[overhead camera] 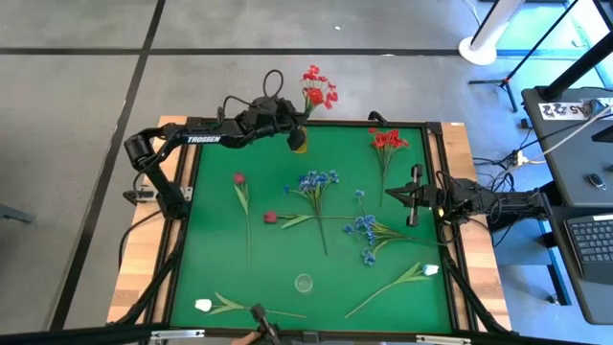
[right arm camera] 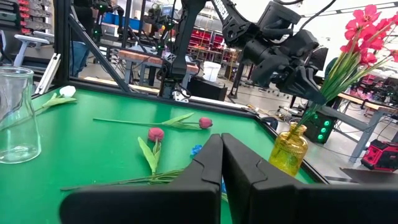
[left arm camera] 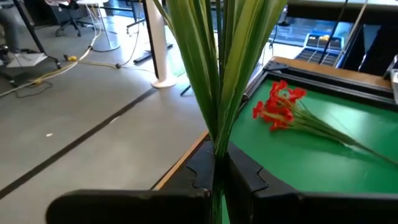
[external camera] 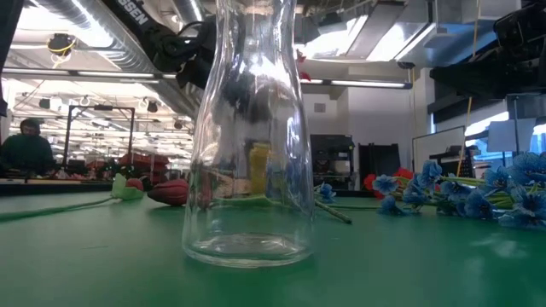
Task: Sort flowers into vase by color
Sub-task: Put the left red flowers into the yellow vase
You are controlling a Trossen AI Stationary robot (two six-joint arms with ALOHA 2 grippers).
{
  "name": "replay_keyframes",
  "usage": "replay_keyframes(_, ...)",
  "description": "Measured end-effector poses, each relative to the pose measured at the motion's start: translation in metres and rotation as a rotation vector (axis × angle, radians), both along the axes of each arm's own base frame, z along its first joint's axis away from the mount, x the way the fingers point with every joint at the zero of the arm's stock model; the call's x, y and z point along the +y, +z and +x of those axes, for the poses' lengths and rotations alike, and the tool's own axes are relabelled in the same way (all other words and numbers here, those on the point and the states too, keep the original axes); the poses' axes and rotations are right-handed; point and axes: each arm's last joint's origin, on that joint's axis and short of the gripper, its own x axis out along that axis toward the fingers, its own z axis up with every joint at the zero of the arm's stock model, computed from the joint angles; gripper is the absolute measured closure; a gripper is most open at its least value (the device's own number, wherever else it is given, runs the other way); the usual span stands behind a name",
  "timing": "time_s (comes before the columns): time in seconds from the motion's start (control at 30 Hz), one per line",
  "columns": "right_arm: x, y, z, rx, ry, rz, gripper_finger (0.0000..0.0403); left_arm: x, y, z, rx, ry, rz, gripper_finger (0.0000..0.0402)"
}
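Note:
My left gripper [overhead camera: 290, 125] is at the table's far edge, above a small yellow vase [overhead camera: 299, 143], and is shut on a red blossom spray [overhead camera: 318, 89]. In the right wrist view this spray [right arm camera: 364, 31] slants up from the left gripper [right arm camera: 311, 90] over the yellow vase [right arm camera: 289, 149]. My right gripper [overhead camera: 409, 197] hovers shut at the table's right, touching nothing. A second red spray [overhead camera: 388, 140], two blue sprays [overhead camera: 317, 181] [overhead camera: 364, 230], two red buds [overhead camera: 239, 179] [overhead camera: 270, 218] and two white tulips [overhead camera: 204, 305] [overhead camera: 429, 270] lie flat on the green mat. A clear glass vase [overhead camera: 304, 283] stands near the near edge. My left gripper pinches the red spray's bundled green stems [left arm camera: 216, 140] between its two fingers, which lie across them. It comes slanting down from the table's left. The spray is lifted and tilted, with its blossoms [overhead camera: 320, 91] past the far edge. Its lower stem ends are hidden behind the gripper, above the yellow vase.
The clear glass vase [external camera: 252, 136] fills the low view's foreground, with blue blossoms [external camera: 478, 192] to its right. The mat has a raised dark frame [overhead camera: 450, 192] on a wooden table. Cables and stands crowd the floor at the right. Bare mat lies between the flowers.

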Motion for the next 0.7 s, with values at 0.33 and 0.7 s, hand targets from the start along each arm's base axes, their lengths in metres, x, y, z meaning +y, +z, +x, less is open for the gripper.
replay_keyframes(0.33, 0.0, 0.0, 0.0, 0.001, 0.0, 0.0, 0.0395, -0.004, -0.021, -0.019, -0.175, 0.032, 0.033, 0.039)
replay_keyframes(0.7, 0.0, 0.0, 0.0, 0.0, 0.0, 0.0, 0.0395, -0.008, -0.044, -0.032, -0.119, 0.049, -0.005, 0.0381)
